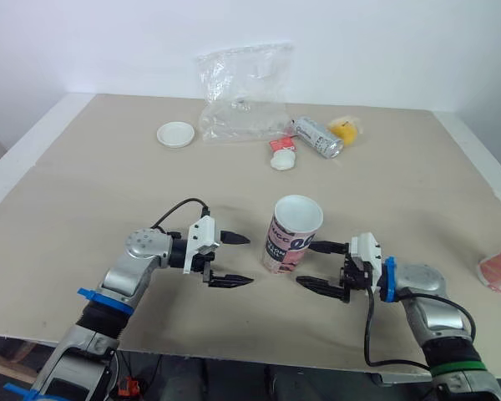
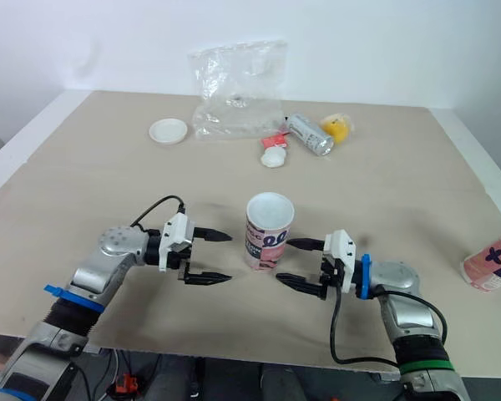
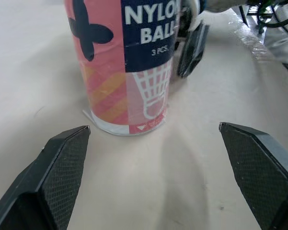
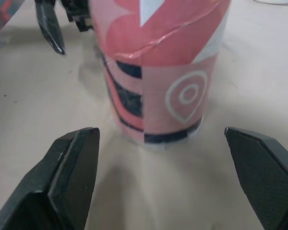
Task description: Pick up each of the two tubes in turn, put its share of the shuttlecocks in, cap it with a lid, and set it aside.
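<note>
The open tube (image 1: 295, 236) stands upright at the centre of the table (image 1: 108, 184). The left gripper (image 1: 250, 261) sits at its 9 o'clock, the right gripper (image 1: 305, 264) at its 3 o'clock. Both have fingers spread, clear of the tube. A second tube (image 1: 499, 269) rests farther out at 3 o'clock.

Tube (image 4: 158, 67) upright on table (image 4: 43, 100), just ahead of right pincer (image 4: 159, 136); fingers (image 4: 72, 167) spread wide, clear of tube.
</note>
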`<state>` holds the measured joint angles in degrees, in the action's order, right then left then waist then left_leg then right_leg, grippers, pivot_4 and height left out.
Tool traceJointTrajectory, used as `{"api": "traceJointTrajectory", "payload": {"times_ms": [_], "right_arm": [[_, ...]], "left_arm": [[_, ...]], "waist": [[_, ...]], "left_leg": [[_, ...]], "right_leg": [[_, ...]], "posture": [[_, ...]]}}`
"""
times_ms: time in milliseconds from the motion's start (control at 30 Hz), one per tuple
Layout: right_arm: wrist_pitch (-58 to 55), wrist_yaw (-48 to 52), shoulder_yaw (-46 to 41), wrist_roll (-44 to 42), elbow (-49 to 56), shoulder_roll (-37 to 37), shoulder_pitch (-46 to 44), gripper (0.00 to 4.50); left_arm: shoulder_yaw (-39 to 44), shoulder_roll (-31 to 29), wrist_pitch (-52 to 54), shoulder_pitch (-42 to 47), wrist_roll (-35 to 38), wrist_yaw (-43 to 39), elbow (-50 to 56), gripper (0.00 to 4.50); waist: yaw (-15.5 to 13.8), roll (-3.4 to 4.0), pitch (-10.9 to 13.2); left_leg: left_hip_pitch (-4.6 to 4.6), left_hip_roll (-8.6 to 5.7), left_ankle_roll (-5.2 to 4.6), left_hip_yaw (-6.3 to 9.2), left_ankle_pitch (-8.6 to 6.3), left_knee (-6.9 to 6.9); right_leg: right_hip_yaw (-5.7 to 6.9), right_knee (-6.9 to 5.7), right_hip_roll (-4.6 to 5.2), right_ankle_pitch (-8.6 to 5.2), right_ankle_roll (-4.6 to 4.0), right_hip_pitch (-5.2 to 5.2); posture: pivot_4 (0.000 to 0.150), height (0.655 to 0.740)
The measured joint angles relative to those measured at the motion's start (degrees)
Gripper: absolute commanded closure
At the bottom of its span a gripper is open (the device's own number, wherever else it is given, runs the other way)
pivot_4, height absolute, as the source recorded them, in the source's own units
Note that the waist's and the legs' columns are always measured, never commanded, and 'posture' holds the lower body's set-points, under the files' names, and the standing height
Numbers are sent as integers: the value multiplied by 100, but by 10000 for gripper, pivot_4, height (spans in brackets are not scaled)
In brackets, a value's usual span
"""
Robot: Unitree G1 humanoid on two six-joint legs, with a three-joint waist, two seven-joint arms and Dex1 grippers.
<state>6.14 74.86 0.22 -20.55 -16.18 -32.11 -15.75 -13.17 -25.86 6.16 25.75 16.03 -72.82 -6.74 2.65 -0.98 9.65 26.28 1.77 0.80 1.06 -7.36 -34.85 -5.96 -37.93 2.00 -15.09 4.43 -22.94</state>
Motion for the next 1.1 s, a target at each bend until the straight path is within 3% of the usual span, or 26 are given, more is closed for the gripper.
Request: {"api": "traceJointTrajectory", "payload": {"times_ms": [1100], "right_arm": [[129, -57, 483, 287, -504, 1008, -669, 440]], "left_arm": [[69, -260, 145, -601, 138, 383, 548, 0]], "waist": [[-5, 0, 0]], "left_leg": [[-16, 9, 10, -3, 7, 0]], "right_leg": [[1, -9, -5, 9, -11, 3]], "posture": [[1500, 7400]]}}
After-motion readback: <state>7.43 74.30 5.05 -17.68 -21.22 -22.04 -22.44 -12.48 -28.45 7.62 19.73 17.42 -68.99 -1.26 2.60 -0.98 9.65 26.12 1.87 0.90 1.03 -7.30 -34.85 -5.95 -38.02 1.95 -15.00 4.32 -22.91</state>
